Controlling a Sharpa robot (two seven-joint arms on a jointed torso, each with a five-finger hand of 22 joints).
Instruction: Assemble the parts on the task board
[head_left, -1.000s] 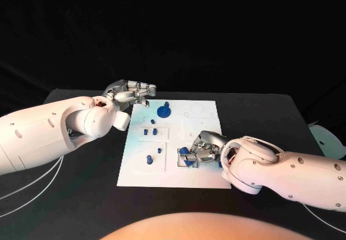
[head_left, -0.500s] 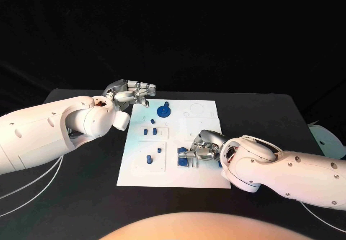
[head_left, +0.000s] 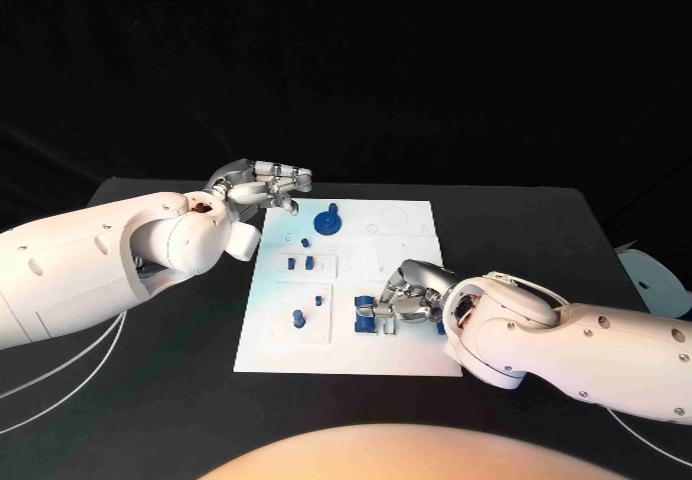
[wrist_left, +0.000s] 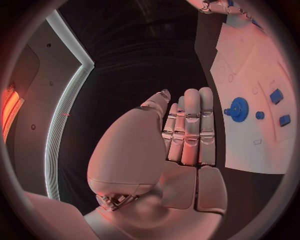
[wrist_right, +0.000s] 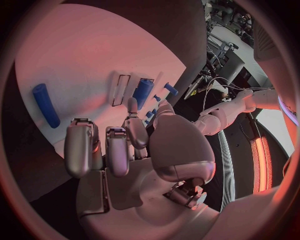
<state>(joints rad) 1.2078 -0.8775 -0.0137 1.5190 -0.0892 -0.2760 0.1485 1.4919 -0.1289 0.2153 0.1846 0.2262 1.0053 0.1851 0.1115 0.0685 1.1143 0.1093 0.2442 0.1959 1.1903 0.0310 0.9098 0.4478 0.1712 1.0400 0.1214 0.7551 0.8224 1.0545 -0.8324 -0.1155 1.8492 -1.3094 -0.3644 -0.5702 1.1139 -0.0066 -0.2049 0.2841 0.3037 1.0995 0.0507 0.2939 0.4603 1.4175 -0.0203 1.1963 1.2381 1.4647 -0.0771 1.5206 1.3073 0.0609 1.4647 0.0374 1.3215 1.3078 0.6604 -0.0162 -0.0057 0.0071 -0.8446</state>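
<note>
The white task board (head_left: 346, 345) lies mid-table. A blue gear (head_left: 329, 220) sits at its far end, and small blue parts (head_left: 299, 264) stand in the left recesses. My right hand (head_left: 408, 300) hangs over the near-right recess with its fingers bent down onto the blue parts (head_left: 366, 318) there. In the right wrist view the right hand (wrist_right: 119, 145) has nothing between its fingers; a blue cylinder (wrist_right: 47, 105) and a second blue cylinder (wrist_right: 142, 90) lie beyond. My left hand (head_left: 267, 186) hovers off the board's far-left corner. In the left wrist view the left hand (wrist_left: 184, 135) is flat and holds nothing, beside the gear (wrist_left: 239, 108).
Black table (head_left: 159, 370) surrounds the board, with bare room at the near left and far right. White cables (head_left: 58, 385) trail near the left arm. A pale object (head_left: 649, 280) sits at the table's right edge.
My right hand has barely moved over the near-right recess, and the blue parts under its fingers have shifted. The left hand has stayed put.
</note>
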